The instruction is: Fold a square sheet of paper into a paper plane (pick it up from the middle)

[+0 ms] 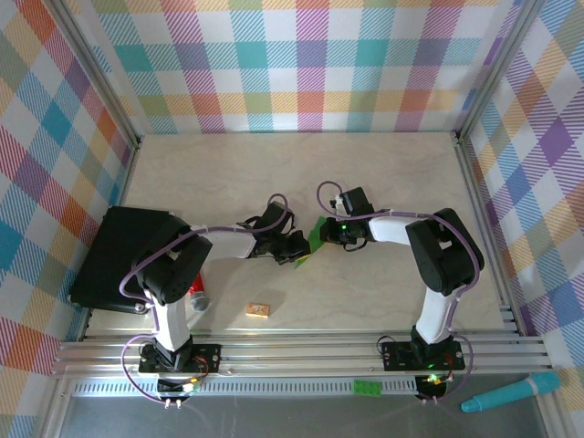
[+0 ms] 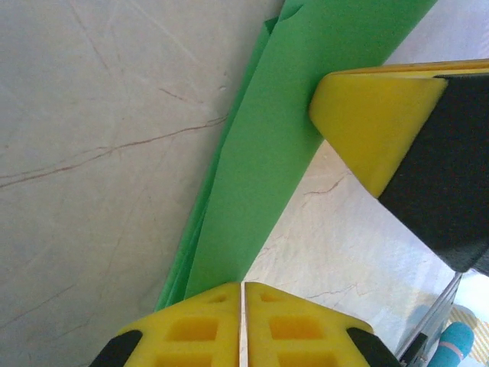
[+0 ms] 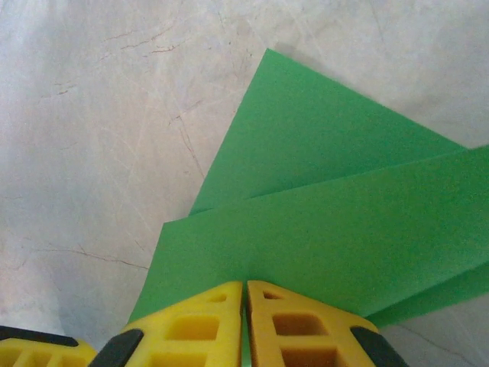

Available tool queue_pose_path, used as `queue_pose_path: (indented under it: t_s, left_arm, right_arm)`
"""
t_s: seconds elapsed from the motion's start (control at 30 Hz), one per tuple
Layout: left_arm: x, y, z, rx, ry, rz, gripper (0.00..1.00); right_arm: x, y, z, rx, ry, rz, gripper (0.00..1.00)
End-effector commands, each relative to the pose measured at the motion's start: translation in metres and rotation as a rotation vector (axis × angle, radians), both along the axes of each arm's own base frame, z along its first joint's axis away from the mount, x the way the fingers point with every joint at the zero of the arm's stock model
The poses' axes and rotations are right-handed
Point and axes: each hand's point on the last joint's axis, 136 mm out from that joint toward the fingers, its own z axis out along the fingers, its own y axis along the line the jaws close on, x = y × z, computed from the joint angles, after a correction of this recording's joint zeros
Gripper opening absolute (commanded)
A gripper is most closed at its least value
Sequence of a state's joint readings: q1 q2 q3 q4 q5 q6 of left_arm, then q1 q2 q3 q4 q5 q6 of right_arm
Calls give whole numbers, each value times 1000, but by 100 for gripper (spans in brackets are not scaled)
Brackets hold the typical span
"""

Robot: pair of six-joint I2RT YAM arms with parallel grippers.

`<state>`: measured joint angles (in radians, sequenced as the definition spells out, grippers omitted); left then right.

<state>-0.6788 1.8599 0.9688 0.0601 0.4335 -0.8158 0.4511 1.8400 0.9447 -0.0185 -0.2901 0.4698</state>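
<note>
1. The green paper point(image 1: 315, 235) was near the middle of the pale surface point(image 1: 383, 173), folded into overlapping layers with straight creases. It was held between the two end effectors.
2. The left end effector point(image 2: 242, 287) had its yellow fingers pinched on one end of the paper, with a hairline slit between them.
3. The right end effector point(image 3: 244, 284) was likewise clamped narrowly on the paper's edge. Beyond its fingertips the layers spread out, one ending in a sharp corner.
4. In the left wrist view, a yellow finger of the right end effector met the paper further along the strip.
5. From above, both arms bent inward and their tips sat close together at the paper.
6. A black pad point(image 1: 123, 255) lay at the surface's left edge.
7. A small tan block point(image 1: 258, 310) lay near the front, well apart from the paper.
8. A tiny green brick point(image 1: 368, 387) and a teal pen point(image 1: 511, 394) lay on the front ledge.
9. Plaid walls point(image 1: 301, 64) enclosed the scene.
</note>
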Motion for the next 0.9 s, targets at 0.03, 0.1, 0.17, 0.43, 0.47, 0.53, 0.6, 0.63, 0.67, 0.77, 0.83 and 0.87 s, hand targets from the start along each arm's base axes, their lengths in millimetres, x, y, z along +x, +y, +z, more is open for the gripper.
queue_pose_path:
  t_s: [0.03,0.1,0.17,0.43,0.47,0.53,0.6,0.63,0.67,0.77,0.83,0.87]
  left_arm:
    - [-7,3,-15,24,27,-7,10]
    - [-8,6,-19,37,34,-5,9]
    - [-10,8,-23,48,42,-4,9]
    - [-15,16,-36,83,76,8,8]
    - [-16,17,-38,85,82,6,8]
    - [-19,17,-41,90,95,4,7]
    - [-20,17,-42,88,103,-1,7]
    - [-21,17,-44,89,108,-2,7]
    - [-22,17,-45,88,113,-5,7]
    - [-23,16,-46,85,122,-10,6]
    - [-23,16,-46,83,124,-13,6]
    - [-24,16,-47,82,124,-15,6]
  right_arm:
    - [-15,-22,-30,-90,78,-32,13]
    - [-15,-23,-30,-91,79,-33,13]
    - [-15,-23,-30,-91,77,-35,13]
    - [-12,-22,-21,-78,59,-32,13]
    - [-11,-21,-16,-68,51,-28,13]
    - [-7,-15,2,-37,25,-19,14]
    - [-4,-10,20,-16,-5,-9,15]
    - [-2,-8,30,-10,-25,-5,16]
    - [0,-6,37,-12,-39,-2,16]
    - [6,-7,50,-33,-72,-13,20]
    - [11,-8,50,-46,-79,-21,20]
    - [12,-7,49,-50,-76,-18,20]
